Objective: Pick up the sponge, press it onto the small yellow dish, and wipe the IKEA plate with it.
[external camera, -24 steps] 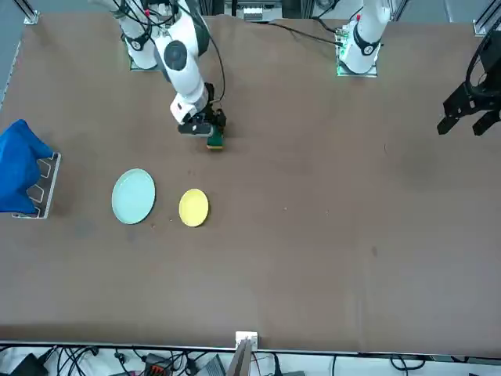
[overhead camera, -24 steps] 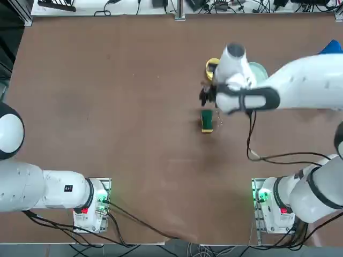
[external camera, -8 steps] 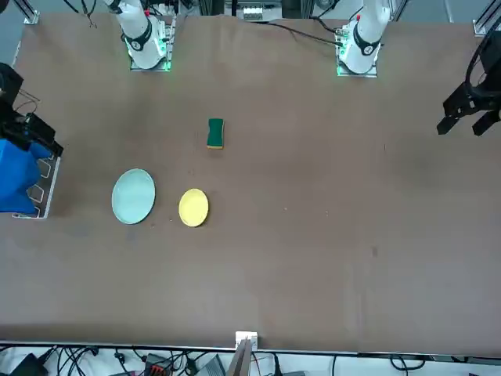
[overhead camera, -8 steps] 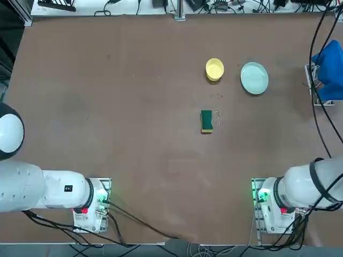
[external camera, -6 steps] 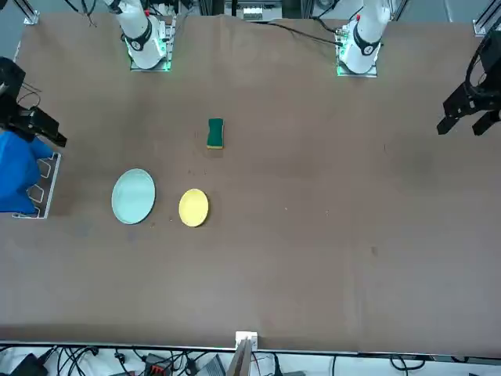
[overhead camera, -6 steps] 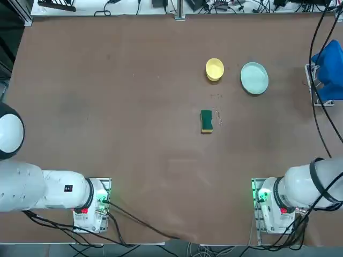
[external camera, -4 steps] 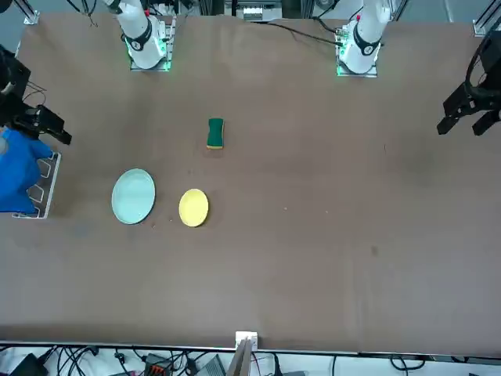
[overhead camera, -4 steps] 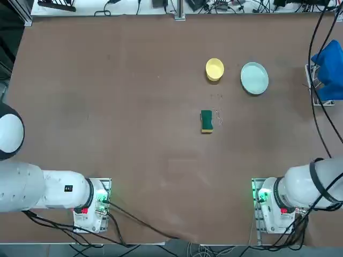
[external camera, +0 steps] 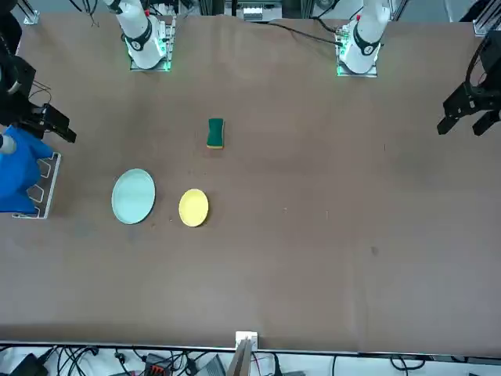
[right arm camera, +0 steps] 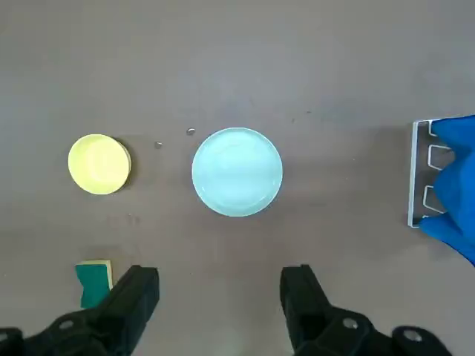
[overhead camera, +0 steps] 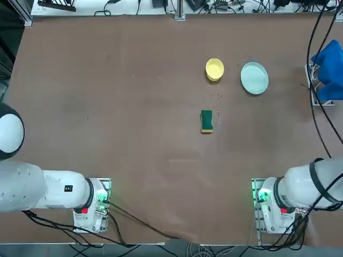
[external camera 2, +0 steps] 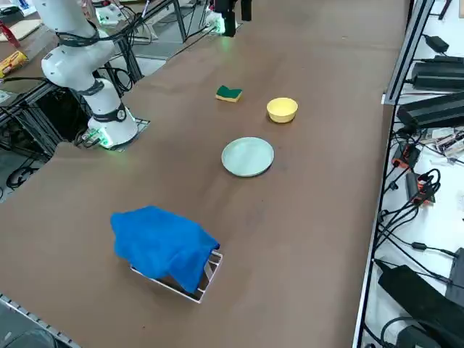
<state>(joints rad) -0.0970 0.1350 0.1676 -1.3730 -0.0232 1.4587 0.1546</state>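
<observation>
Lying flat near the middle of the desk (overhead camera: 107,80) in the top view, the sponge (overhead camera: 206,121) is seen alone. The small yellow dish (overhead camera: 214,69) and IKEA plate (overhead camera: 254,78) are set side by side above it. The right claw (right arm camera: 219,293) is held high, fingers apart, nothing gripped.

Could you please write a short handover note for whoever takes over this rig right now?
Right gripper: open, empty, raised high over the table's right side, near the blue cloth.
The sponge lies flat on the table, green side up, nearer the robot than the small yellow dish. The IKEA plate sits beside the dish, apart from it.
Done: nothing visible.
Left: nothing apparent.
</observation>
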